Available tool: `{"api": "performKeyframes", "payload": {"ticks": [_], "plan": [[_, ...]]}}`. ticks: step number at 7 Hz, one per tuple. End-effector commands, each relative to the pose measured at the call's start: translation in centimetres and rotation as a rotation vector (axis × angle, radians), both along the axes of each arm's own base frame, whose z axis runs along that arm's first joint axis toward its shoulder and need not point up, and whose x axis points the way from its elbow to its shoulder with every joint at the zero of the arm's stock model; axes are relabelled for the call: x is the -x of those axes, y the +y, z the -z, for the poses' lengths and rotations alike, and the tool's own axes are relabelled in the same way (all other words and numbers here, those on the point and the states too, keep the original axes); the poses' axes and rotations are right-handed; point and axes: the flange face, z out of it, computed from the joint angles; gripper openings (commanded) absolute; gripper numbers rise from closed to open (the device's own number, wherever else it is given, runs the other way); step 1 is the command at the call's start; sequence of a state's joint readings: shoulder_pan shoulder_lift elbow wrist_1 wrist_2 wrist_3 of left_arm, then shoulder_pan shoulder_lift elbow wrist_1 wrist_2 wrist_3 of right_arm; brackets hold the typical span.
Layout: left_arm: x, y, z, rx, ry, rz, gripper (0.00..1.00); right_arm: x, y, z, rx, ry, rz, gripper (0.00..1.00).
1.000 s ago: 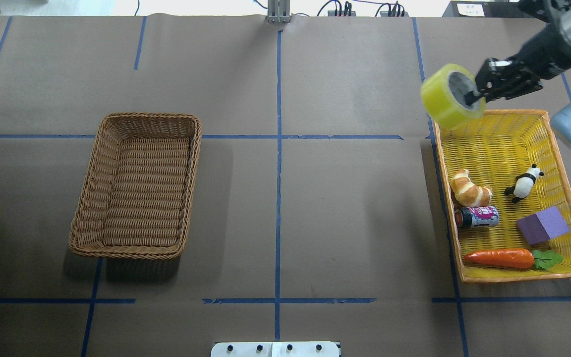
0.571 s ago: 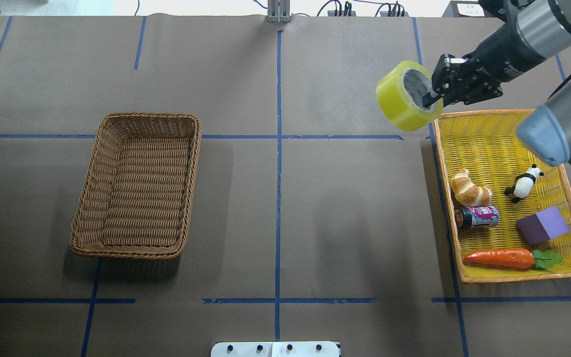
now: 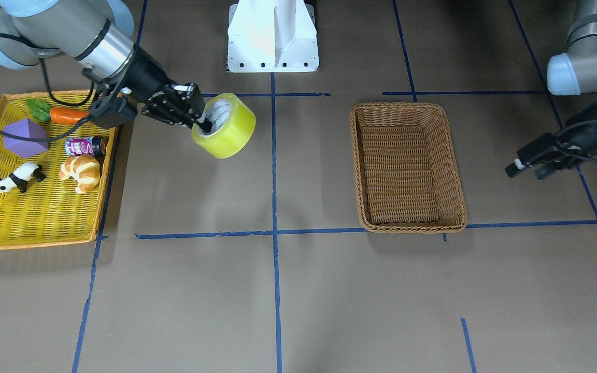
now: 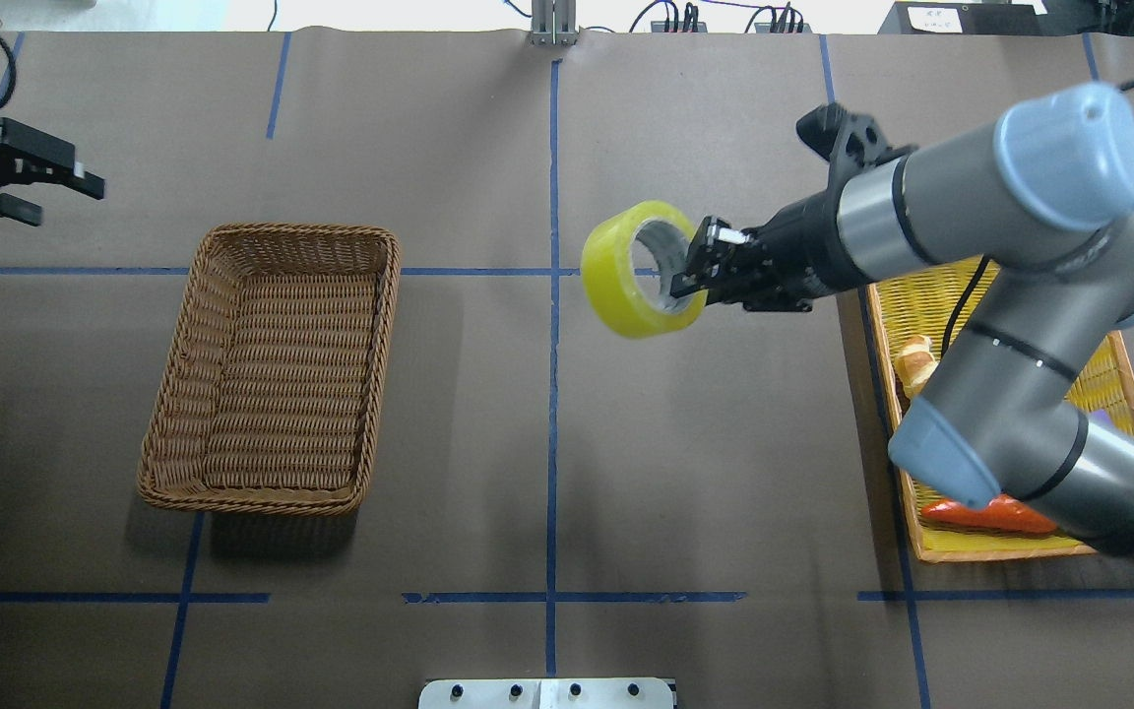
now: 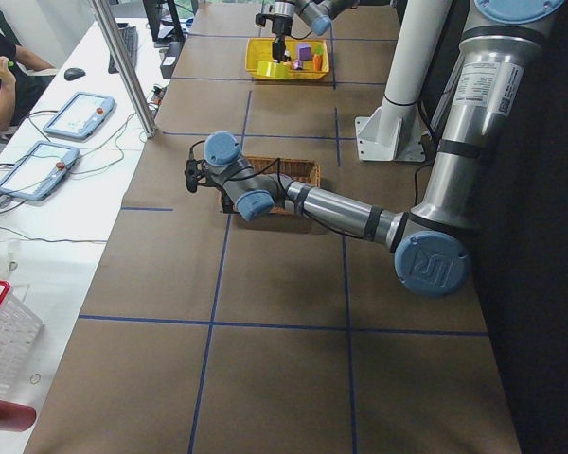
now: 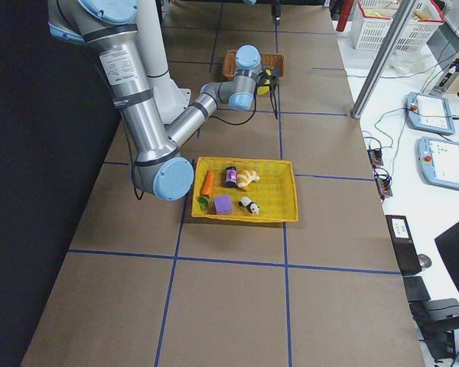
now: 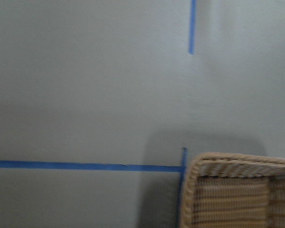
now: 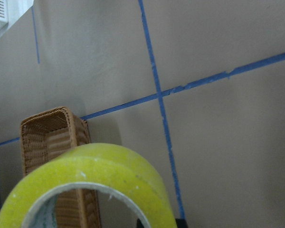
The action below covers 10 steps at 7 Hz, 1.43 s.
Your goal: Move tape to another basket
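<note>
The tape (image 4: 606,286), a wide yellow roll with a grey-white core, hangs in the air just right of the table's centre line; it also shows in the front view (image 3: 233,134) and the right wrist view (image 8: 90,168). My right gripper (image 4: 687,281) is shut on the roll's wall, one finger inside the core; it also shows in the front view (image 3: 204,123). The brown wicker basket (image 4: 272,234) stands empty on the left half, well left of the tape, seen too in the front view (image 3: 407,106). My left gripper (image 4: 70,197) is open and empty beyond the basket's far left corner.
The yellow tray (image 3: 44,94) with orange rim lies at the right end, holding a croissant (image 3: 81,172), a panda (image 3: 16,178), a can (image 3: 83,146), a purple block (image 3: 24,137) and a carrot (image 3: 68,115). My right arm (image 4: 1020,325) reaches over it.
My right gripper has carried the tape leftward from over the yellow tray's far corner to near the centre line. My left gripper has come into view at the far left.
</note>
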<state>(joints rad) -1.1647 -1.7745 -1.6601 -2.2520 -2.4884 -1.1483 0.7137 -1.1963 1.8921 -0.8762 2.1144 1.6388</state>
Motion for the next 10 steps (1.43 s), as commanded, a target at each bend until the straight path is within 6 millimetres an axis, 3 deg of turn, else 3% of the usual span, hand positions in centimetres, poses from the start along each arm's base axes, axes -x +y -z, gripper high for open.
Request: {"api": "performKeyframes", "payload": {"ticks": [1, 2, 3, 6, 8, 10], "plan": [[-4.5, 4.0, 8.1, 0.106, 0.125, -0.012, 1.0, 1.2, 4.4, -1.7, 0.017, -0.183, -0.041, 0.0], [-5.5, 5.5, 11.6, 0.139, 0.191, -0.015, 1.0, 0.2, 6.1, -4.0, -0.004, -0.269, -0.039, 0.01], [-6.8, 7.5, 14.0, 0.182, 0.295, -0.028, 1.0, -1.1, 7.0, -4.3, 0.019, -0.359, -0.031, 0.01], [-12.2, 13.8, 17.1, 0.294, 0.68, 0.023, 1.0, -2.1, 8.3, -3.3, 0.029, -0.493, 0.003, 0.01], [-14.9, 17.7, 18.4, 0.323, 0.924, 0.018, 1.0, -0.4, 11.5, -2.7, 0.013, -0.569, 0.09, 0.01], [-17.8, 20.5, 20.3, 0.353, 1.026, -0.038, 1.0, 1.3, 14.3, -1.3, 0.013, -0.628, 0.17, 0.0]]}}
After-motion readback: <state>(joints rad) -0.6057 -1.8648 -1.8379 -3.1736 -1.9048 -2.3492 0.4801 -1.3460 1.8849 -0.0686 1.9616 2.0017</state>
